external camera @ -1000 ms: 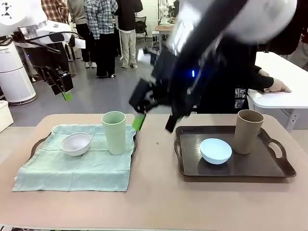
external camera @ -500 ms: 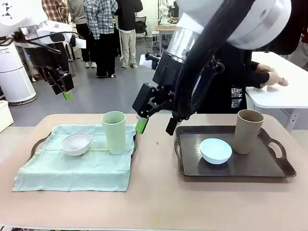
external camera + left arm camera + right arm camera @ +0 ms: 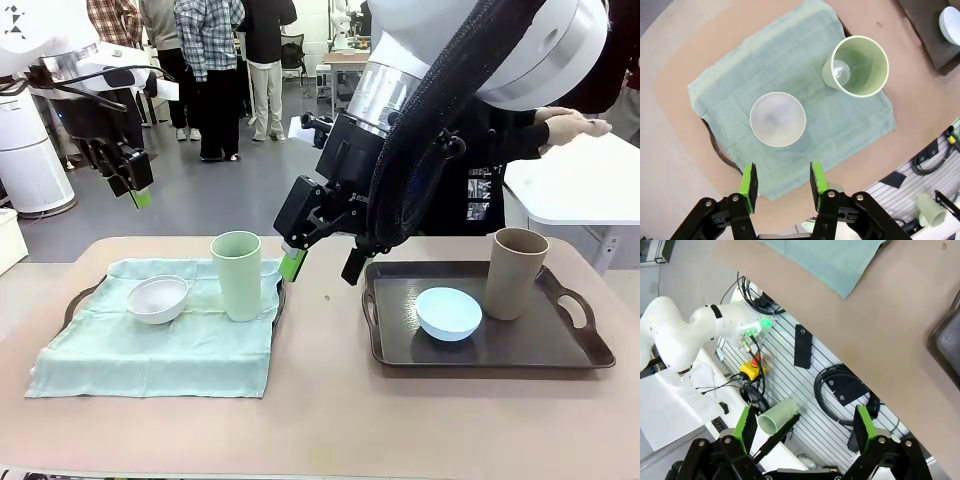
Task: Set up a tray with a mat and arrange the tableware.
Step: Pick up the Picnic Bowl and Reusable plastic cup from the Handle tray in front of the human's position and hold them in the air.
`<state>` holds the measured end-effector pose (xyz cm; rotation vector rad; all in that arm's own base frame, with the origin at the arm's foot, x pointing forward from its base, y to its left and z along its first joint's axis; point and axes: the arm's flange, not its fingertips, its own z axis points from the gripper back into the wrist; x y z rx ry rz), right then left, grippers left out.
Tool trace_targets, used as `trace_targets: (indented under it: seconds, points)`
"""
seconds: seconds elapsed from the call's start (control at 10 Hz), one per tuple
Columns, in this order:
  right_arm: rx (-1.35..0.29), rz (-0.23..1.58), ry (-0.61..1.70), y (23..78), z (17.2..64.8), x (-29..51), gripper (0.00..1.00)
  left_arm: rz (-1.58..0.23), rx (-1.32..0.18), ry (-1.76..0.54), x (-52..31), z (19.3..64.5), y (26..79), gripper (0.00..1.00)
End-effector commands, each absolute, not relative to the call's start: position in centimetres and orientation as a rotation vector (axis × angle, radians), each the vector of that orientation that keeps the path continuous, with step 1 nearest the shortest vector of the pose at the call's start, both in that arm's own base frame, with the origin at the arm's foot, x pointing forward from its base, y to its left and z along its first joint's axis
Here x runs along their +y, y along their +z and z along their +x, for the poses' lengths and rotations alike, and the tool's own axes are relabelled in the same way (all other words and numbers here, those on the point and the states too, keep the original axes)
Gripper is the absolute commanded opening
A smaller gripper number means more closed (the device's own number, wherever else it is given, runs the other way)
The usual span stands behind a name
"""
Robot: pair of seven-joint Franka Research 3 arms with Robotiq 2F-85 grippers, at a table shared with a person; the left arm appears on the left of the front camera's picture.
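over the far middle of the table (image 3: 320,420) the right gripper (image 3: 320,266) hangs released, the left gripper (image 3: 135,190) half open off to the left; white bowl (image 3: 157,298) and green cup (image 3: 238,275) sit on the mat (image 3: 150,345), so the matless tray (image 3: 592,347) probably comes next.

Robotics lab: white robot arms (image 3: 555,40) above a beige table (image 3: 320,420), yellow emergency-stop box (image 3: 752,371), looped black cables (image 3: 818,388), standing people (image 3: 210,60) behind.

The green mat (image 3: 150,350) covered nearly all of the left tray (image 3: 73,307), so only bits of its dark rim showed. In the left wrist view, the picture's edge cut off the light blue bowl (image 3: 951,24) and its dark tray (image 3: 922,37). The right arm (image 3: 440,90) hid much of the person (image 3: 495,170).
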<state>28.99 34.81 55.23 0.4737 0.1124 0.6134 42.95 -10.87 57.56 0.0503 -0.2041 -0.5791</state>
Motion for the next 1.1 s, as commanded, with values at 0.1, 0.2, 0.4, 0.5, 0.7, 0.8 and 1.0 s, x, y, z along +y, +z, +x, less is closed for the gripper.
trace_targets:
  seconds: [0.1,0.2,0.4,0.5,0.7,0.8,1.0]
  points:
    - [0.112,0.474,0.613,55.2,29.0,34.8,1.00,0.050,-0.204,-0.579,-10.9,43.0,57.6,0.56]
    - [0.074,0.251,0.372,56.3,29.5,30.4,1.00,0.046,-0.198,-0.598,-11.8,43.1,58.0,0.56]
    - [0.088,0.080,0.079,57.9,28.2,21.5,1.00,0.021,-0.155,-0.649,-11.7,42.6,58.5,0.56]
    - [0.077,0.042,0.009,58.9,26.8,18.4,1.00,-0.004,-0.137,-0.641,-11.4,42.3,58.5,0.56]
    - [0.029,0.107,0.133,58.1,29.0,20.6,1.00,0.034,-0.165,-0.622,-11.9,42.4,57.8,0.56]
    - [0.029,0.107,0.133,58.1,29.0,20.6,1.00,0.034,-0.165,-0.622,-11.9,42.4,57.8,0.56]
    - [0.058,0.263,0.138,59.4,27.6,15.2,1.00,-0.144,-0.143,-0.587,-11.4,42.3,58.5,0.56]
